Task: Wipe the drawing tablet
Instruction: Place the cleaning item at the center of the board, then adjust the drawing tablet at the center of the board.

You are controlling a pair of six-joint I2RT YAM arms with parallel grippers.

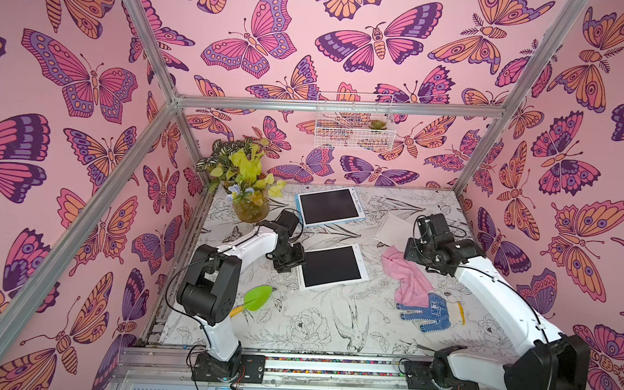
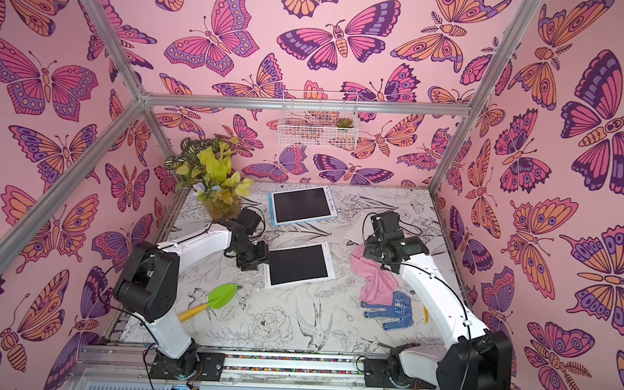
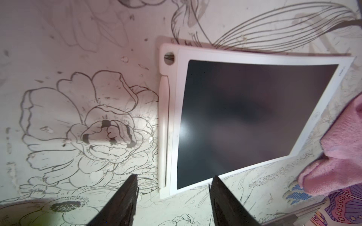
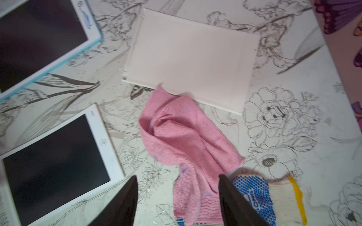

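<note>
Pink terry cloth (image 4: 186, 140), crumpled and soft, lies on the table (image 1: 333, 325) between the white-framed drawing tablet with a dark screen (image 1: 334, 266) and a blue-dotted knit work glove (image 1: 432, 314), its near end draped over the glove. Expect it to be light and limp, and pinch it at a raised fold rather than a flat hem. The tablet lies flat near the table's middle, screen up. Judge it thin, rigid and light enough to slide under a wiping stroke, with a glossy, scratch-prone screen, so steady it by the white bezel, not the glass. Your left gripper (image 3: 175, 176) has its jaws apart and empty, just beside the tablet's left edge. Your right gripper (image 4: 177, 176) is likewise spread, holding nothing, directly above the cloth. A second, blue-framed tablet (image 1: 330, 206) lies farther back, and a plain white rectangular panel (image 4: 188, 58) sits under the cloth's far tip. The table's covering is white, printed with black line-drawn flowers and birds, smooth by appearance and likely low in grip. Around it stand pink butterfly wallpaper (image 1: 89, 81), an aluminium frame (image 1: 308, 106), a white wire basket (image 1: 354, 132) on the back wall, a leafy potted plant (image 1: 245, 174) in the far-left corner and a green plastic trowel with a yellow handle (image 1: 257, 298) toward the front left.
</note>
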